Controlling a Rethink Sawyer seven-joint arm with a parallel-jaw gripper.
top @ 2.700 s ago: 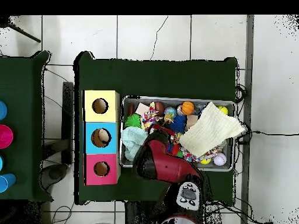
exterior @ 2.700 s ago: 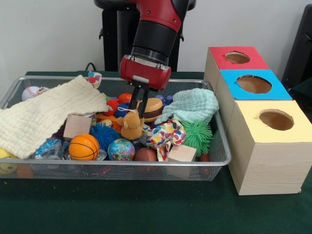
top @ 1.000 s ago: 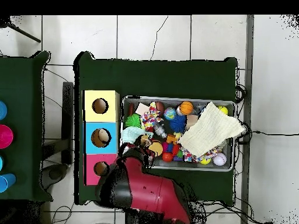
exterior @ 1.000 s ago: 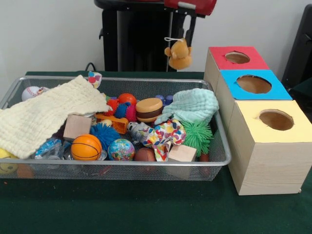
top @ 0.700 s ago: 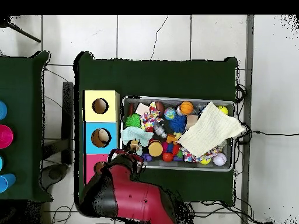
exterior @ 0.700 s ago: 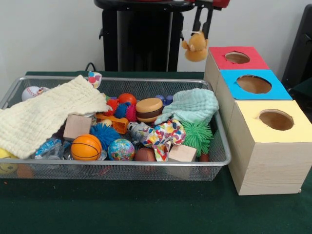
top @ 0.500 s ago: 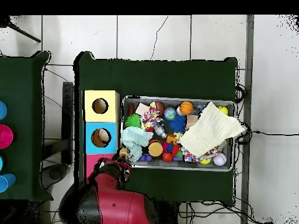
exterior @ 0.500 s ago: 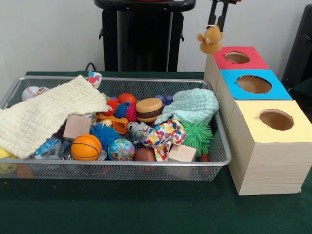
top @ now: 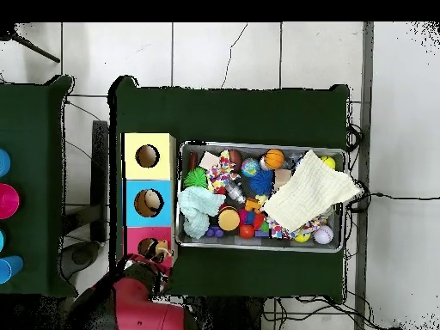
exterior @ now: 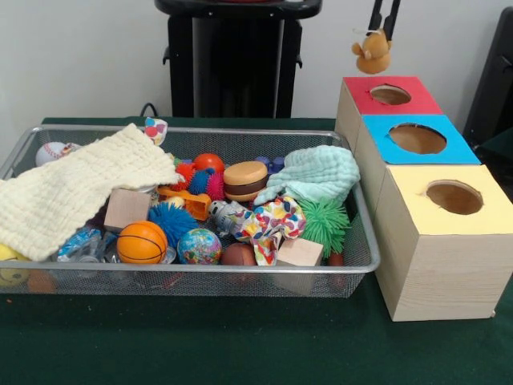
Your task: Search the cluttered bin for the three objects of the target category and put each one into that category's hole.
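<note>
You've carried the small tan plush toy [exterior: 373,51] up out of the wire bin [exterior: 365,241] and across to the upper right of the front view; it now hangs above the red box's edge, on the bin side of the hole [exterior: 390,95]. The gripper [exterior: 384,26] is clamped on its top. Release over the hole should drop it in. No readable labels anywhere.

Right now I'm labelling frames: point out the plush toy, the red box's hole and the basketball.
plush toy [exterior: 373,52], front view, its body
red box's hole [exterior: 390,95], front view, the opening's middle
basketball [exterior: 138,241], front view, its front face
</note>
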